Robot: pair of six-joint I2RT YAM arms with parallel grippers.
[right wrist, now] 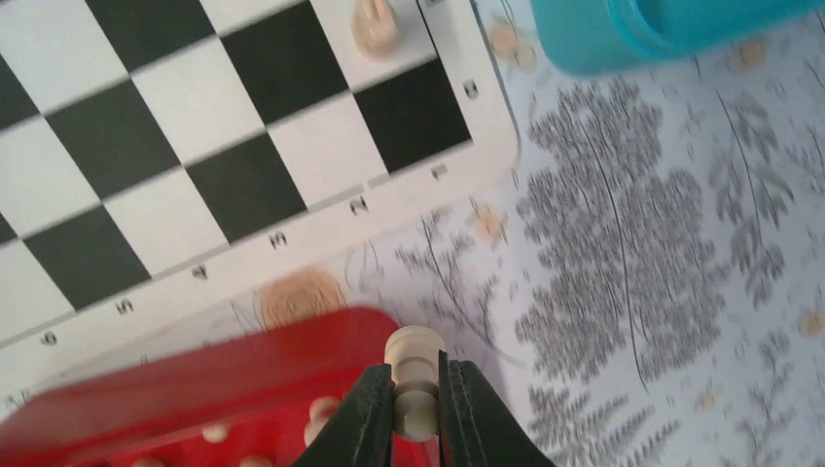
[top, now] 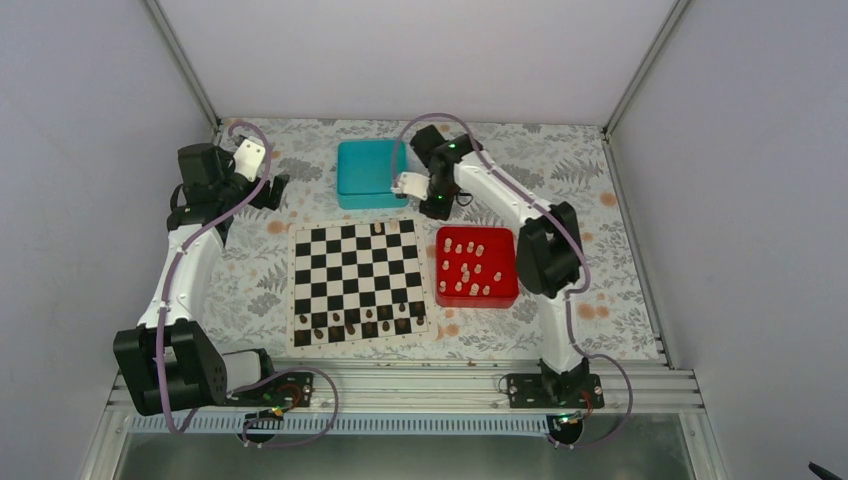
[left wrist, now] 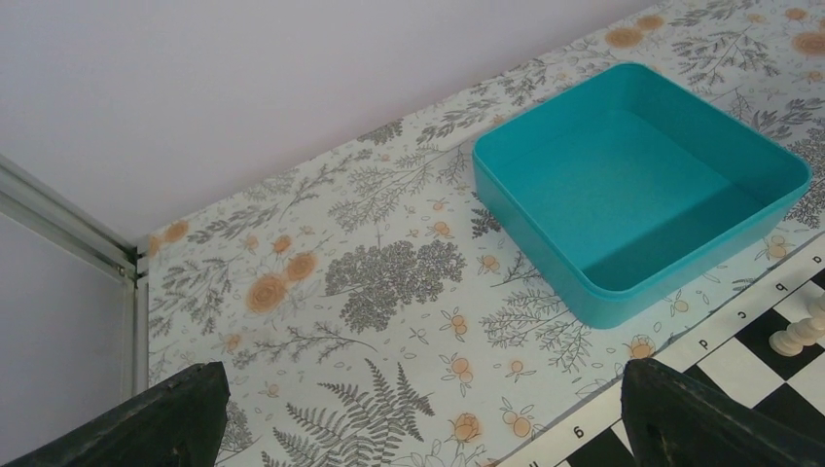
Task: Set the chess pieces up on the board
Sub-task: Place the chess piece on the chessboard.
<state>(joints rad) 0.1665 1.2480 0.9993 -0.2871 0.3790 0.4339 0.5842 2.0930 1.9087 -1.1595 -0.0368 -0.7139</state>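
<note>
One chess piece (right wrist: 412, 350), pinched by right gripper (right wrist: 416, 401)

We take this for a robotics lab cell, not a home. Plain pale panels (top: 80, 150) wall in the table on the left, right and far sides, and they meet at slim aluminium profiles (top: 185, 60). Along the near edge runs a slotted metal rail (top: 400, 380), with the left arm's base (top: 272, 390) and the right arm's base (top: 553, 388) bolted to it and greyish-purple cables (top: 180, 270) looping away. Only the floral table cover (top: 620, 250) looks homely.
</note>
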